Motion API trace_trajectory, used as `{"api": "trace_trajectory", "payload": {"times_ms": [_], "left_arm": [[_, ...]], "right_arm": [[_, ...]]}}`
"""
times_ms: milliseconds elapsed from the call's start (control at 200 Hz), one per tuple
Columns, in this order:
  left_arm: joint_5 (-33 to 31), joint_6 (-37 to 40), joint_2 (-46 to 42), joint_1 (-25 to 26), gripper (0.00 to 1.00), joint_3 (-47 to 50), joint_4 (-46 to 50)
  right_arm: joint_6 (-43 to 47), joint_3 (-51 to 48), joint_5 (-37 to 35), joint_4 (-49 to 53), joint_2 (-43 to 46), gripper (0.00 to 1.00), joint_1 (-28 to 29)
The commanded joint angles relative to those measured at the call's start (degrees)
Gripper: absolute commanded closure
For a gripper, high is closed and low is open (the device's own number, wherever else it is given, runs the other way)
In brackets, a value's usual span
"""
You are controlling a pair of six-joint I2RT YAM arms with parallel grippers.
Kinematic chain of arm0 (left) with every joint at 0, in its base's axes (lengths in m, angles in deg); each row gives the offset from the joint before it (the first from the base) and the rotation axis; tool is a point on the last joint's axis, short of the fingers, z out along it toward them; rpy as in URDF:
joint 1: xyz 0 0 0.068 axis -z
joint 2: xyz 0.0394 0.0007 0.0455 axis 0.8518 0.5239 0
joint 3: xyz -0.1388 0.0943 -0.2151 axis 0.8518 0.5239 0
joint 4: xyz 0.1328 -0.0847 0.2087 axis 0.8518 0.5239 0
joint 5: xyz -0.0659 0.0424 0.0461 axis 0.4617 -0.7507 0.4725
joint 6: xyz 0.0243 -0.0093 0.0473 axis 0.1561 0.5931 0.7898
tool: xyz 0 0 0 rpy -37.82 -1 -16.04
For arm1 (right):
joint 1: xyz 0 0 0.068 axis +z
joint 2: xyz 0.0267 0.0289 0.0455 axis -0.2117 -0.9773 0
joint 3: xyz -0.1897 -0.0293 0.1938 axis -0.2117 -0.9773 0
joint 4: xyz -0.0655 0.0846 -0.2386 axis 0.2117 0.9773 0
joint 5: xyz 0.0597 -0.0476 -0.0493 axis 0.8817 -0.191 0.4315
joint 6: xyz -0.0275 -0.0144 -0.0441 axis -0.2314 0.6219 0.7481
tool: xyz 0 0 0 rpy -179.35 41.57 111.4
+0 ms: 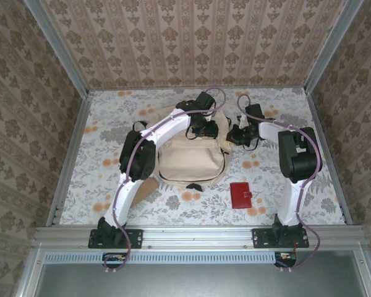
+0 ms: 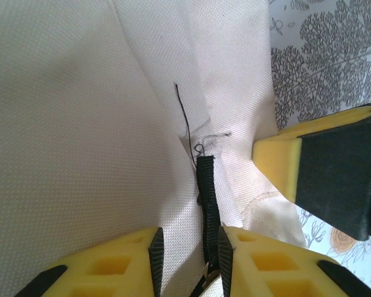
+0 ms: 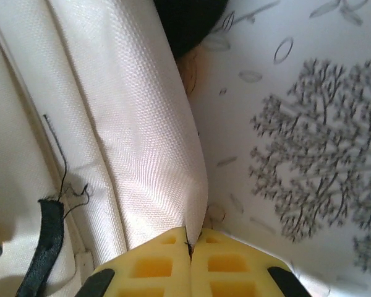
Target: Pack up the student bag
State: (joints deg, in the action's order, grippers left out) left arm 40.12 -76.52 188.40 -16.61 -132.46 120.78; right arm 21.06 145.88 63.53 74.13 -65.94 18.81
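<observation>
Student bag (image 1: 191, 159): beige, flat at table (image 1: 111, 130) centre. Left gripper (image 2: 188, 260) open around black strap (image 2: 207, 192); right gripper (image 3: 190, 263) pinching bag fabric edge. Step: opening bag, judged. Next: spread apart; 1 red wallet (image 1: 240, 195) waits near front edge.

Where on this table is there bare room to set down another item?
Free: the far strip behind the student bag, the left side beyond the left arm, and the near-right cloth around the red wallet. Crowded: the bag's right edge, where the left gripper and right gripper meet.

Red wallet (image 1: 240, 195) flat on floral tablecloth (image 1: 321, 185); patterned wallpaper (image 1: 191, 37) around.
</observation>
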Motion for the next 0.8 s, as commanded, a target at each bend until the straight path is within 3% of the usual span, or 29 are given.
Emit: {"api": "trace_trajectory", "payload": {"times_ms": [0, 295, 435, 795], "left_arm": [[0.2, 3.6, -4.3, -0.7, 0.67, 0.7, 2.9], [-5.1, 8.3, -2.6, 1.9, 0.67, -2.5, 7.1], [-11.1, 10.2, -1.0, 3.5, 0.67, -5.2, 9.8], [-18.0, 13.4, 2.5, 6.6, 0.62, -9.7, 12.6]], "right_arm": [[-1.1, -2.9, 5.3, -2.0, 5.6, 0.97, 0.9], [-4.1, -7.5, 10.2, -6.2, 10.8, 1.0, 0.9], [-4.2, -8.2, 10.4, -6.2, 11.4, 1.0, 1.0], [-4.8, -8.9, 11.2, -6.7, 12.9, 1.0, 0.9]]}}
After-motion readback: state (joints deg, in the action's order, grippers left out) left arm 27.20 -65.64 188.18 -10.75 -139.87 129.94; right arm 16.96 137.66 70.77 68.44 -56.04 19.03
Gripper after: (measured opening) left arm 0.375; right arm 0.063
